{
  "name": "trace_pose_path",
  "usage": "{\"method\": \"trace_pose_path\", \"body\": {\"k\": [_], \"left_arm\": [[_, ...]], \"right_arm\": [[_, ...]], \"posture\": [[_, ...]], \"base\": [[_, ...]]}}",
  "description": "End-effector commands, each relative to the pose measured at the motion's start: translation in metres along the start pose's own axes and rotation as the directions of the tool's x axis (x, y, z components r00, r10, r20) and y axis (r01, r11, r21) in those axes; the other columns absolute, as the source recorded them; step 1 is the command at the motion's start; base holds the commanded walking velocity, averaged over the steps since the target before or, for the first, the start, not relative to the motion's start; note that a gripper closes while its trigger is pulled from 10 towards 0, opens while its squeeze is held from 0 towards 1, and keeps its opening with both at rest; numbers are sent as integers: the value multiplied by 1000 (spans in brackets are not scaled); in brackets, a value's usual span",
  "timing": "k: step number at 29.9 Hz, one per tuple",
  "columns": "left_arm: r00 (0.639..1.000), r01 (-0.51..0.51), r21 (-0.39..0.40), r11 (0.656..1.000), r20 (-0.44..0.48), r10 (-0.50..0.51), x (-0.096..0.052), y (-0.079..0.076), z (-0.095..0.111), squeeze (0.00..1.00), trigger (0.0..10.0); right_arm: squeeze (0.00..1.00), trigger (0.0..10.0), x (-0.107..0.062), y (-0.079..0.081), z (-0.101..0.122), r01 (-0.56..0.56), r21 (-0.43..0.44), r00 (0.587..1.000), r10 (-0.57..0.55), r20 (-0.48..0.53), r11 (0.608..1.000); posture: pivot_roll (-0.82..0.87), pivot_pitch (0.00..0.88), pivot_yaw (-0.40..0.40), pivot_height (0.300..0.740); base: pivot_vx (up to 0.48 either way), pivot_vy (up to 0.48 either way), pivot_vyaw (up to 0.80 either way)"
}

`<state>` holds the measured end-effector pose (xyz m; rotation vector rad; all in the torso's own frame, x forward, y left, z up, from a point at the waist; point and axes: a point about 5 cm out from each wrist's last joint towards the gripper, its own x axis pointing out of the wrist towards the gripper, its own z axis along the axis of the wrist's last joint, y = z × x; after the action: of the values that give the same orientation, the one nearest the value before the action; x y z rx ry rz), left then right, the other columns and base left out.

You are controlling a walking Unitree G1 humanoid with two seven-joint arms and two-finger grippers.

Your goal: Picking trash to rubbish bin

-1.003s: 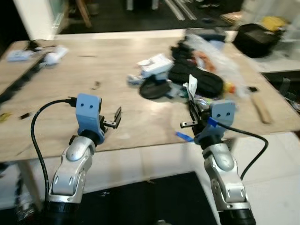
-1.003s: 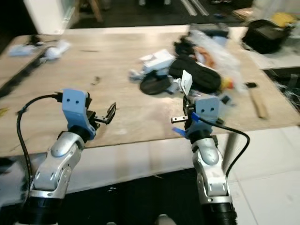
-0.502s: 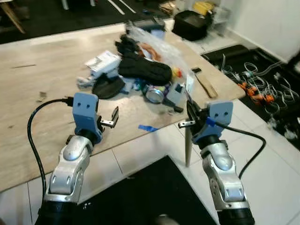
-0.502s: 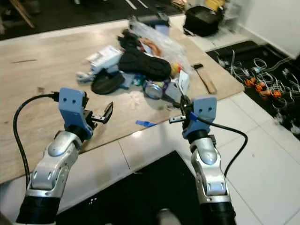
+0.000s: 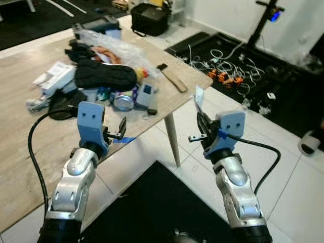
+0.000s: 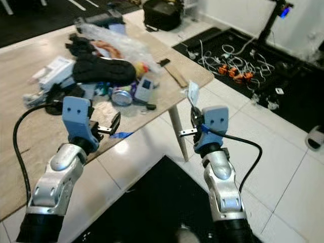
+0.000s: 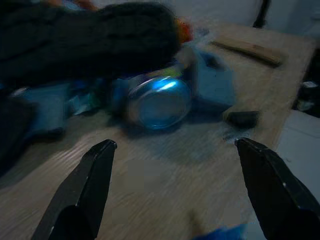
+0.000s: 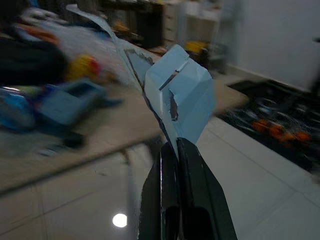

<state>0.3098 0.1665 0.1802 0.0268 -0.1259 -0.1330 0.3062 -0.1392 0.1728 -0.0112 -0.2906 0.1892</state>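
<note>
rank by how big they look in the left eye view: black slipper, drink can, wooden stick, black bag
1. black slipper
2. black bag, though it sits farther from the camera, so its true size is unsure
3. wooden stick
4. drink can

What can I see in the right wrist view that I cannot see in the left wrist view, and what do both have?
The right wrist view gives the right tool shut on a torn paper scrap, plus white floor tiles. The left wrist view gives the open left tool facing a can lying on its side. Both include the wooden table and its blurred clutter.
</note>
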Motion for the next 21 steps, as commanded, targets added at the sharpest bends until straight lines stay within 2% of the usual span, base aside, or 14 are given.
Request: {"method": "trace_pose_path", "body": {"k": [1, 21], "left_arm": [[1000, 13, -4, 1000, -14, -13, -1, 0, -3, 0, 10000], [1000, -9, -20, 1000, -18, 9, -3, 0, -6, 0, 10000]], "right_arm": [[0, 10000, -1, 0, -2, 6, 10, 1000, -6, -12, 1000], [0, 10000, -4, -1, -11, 6, 1, 999, -6, -48, 1000]], "posture": [[24, 172, 3, 740], [22, 172, 1, 740]], "base": [[0, 0, -800], [0, 0, -800]]}}
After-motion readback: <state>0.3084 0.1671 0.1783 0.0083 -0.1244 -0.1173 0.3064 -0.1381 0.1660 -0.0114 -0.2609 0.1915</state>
